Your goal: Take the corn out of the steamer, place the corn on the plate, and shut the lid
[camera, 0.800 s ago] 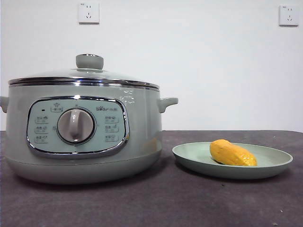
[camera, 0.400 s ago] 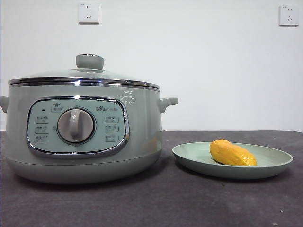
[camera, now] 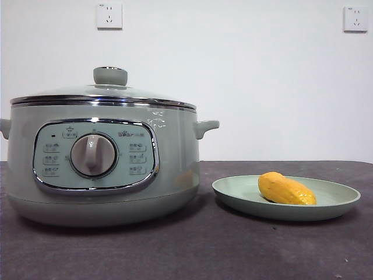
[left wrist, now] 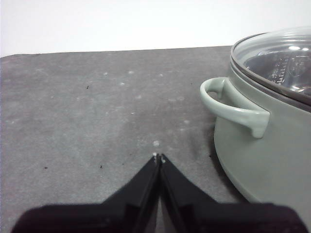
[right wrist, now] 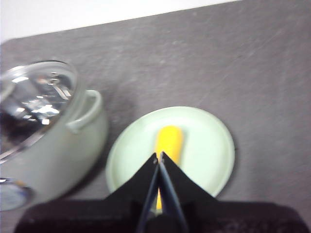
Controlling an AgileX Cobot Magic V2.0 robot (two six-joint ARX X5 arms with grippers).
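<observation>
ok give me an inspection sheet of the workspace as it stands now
surface: dark grey table, pale specks and small crumbs on it
steamer: upright on the table, dial panel facing the front camera
lid: seated on the steamer rim, closed
plate: on the table beside the steamer, apart from it
corn: lying on the plate
clutter: nothing seen
left pincer: shut, empty, above bare table near the steamer's side handle
right pincer: shut, empty, above the plate
cables: nothing seen
surroundings: white wall, two wall sockets
</observation>
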